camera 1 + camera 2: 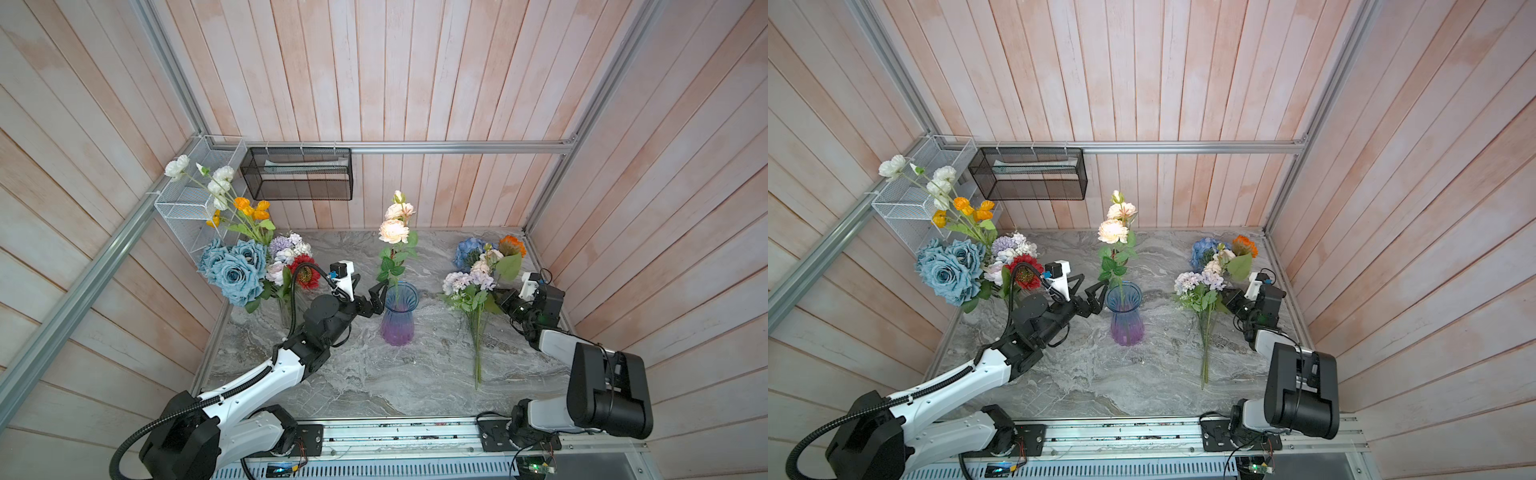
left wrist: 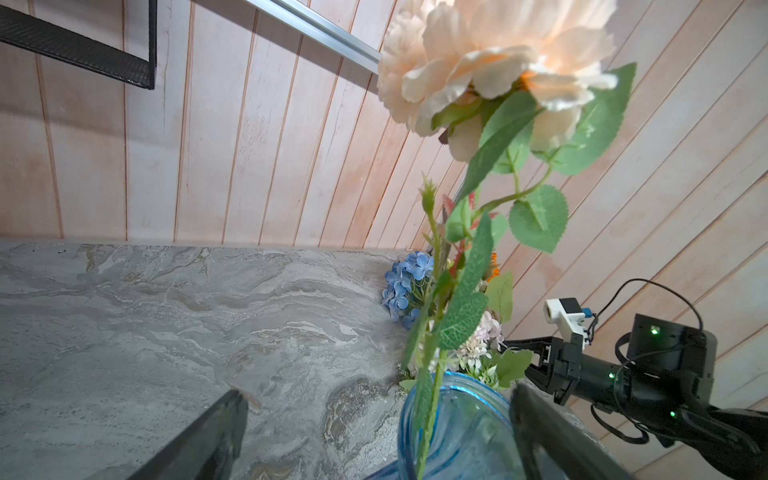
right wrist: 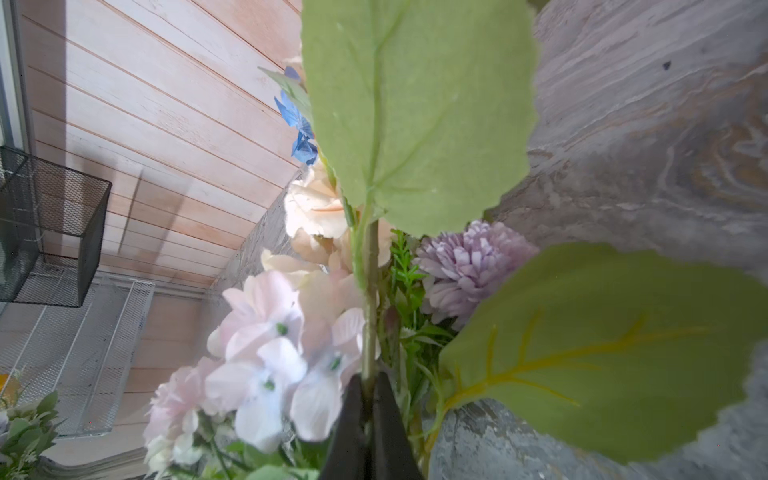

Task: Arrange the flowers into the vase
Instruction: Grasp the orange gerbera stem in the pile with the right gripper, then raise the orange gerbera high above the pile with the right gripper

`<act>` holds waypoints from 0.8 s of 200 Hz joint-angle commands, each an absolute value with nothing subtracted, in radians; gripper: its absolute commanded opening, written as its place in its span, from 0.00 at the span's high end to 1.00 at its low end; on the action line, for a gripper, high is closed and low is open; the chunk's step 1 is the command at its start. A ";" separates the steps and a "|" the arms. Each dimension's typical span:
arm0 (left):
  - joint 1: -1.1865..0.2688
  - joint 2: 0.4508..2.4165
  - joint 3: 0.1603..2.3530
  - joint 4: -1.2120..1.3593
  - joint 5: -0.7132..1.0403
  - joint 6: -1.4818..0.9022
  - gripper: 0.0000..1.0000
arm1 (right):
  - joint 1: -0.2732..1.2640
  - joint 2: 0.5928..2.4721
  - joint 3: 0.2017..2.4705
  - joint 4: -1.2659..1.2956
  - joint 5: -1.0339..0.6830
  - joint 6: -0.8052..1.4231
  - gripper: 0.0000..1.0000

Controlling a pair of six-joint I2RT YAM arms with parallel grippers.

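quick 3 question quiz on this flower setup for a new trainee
1. True or false: the vase is empty.
2. Fill in: the left gripper, beside the vase rim, has its fingers ___.
3. The right gripper has its fingers shut on: A) a green stem B) the vase rim C) nothing

Key: 1 false, peach roses stand in it. 2 open. 3 A.
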State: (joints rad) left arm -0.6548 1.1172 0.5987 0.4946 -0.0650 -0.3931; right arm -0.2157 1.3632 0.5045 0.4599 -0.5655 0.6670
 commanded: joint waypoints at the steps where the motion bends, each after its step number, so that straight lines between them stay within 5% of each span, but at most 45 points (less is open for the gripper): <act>1: -0.657 1.097 0.599 0.502 -0.087 -0.390 0.00 | -0.209 1.277 0.537 0.353 -0.521 0.593 1.00; 97: -0.654 1.070 0.591 0.490 -0.096 -0.370 0.00 | -0.194 1.090 0.771 0.200 -0.564 0.576 1.00; 160: -0.589 1.049 0.582 0.487 -0.020 -0.388 0.00 | -0.034 1.111 1.047 0.200 -0.550 0.577 1.00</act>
State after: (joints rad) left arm -0.6033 1.0603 0.5907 0.4931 -0.0559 -0.3893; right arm -0.0826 1.1027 0.9504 0.1795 -0.5453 0.5900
